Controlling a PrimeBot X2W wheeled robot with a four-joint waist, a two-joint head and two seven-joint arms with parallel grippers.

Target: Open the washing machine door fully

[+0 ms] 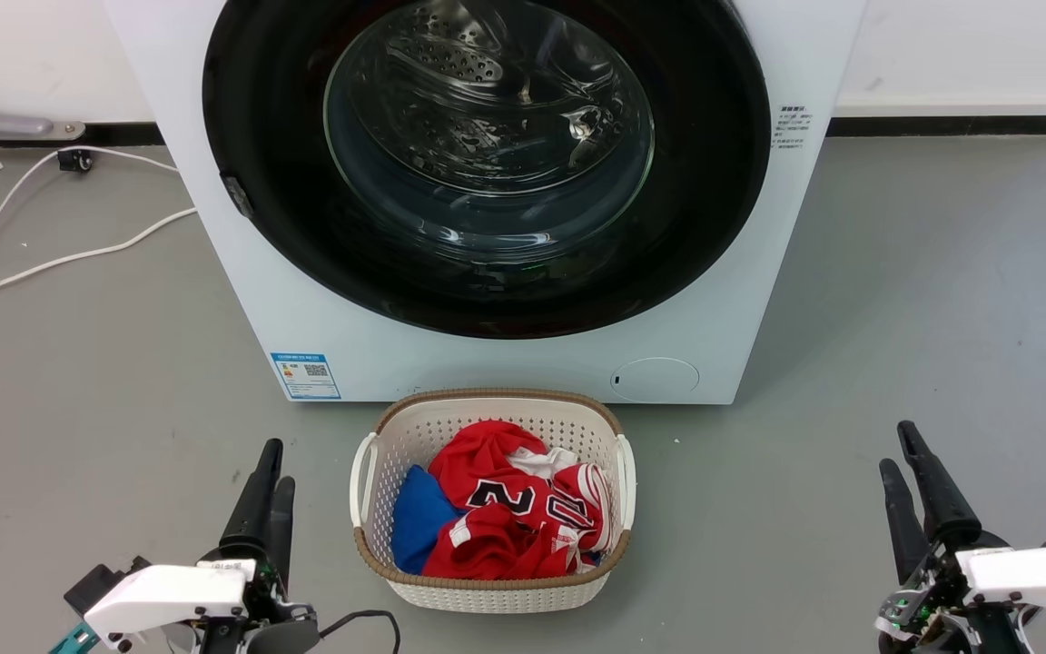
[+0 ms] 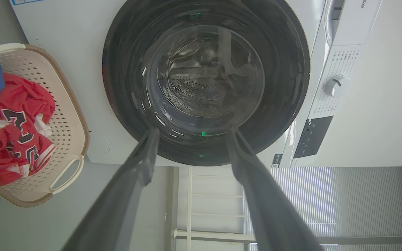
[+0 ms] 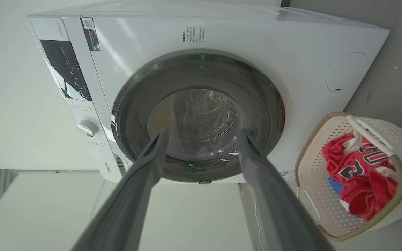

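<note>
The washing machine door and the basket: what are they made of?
The washing machine door: shiny black ring, probably plastic, around a clear bowl, likely glass; the drum shows through it. The basket: matte cream plastic, it seems, with punched holes and a brown woven-look rim.

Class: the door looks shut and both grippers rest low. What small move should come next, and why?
Probably raise the left gripper toward the small dark tab on the left edge of the washing machine door. The door looks shut, the left gripper is open and well short of it, and the tab sits on that gripper's side.
</note>
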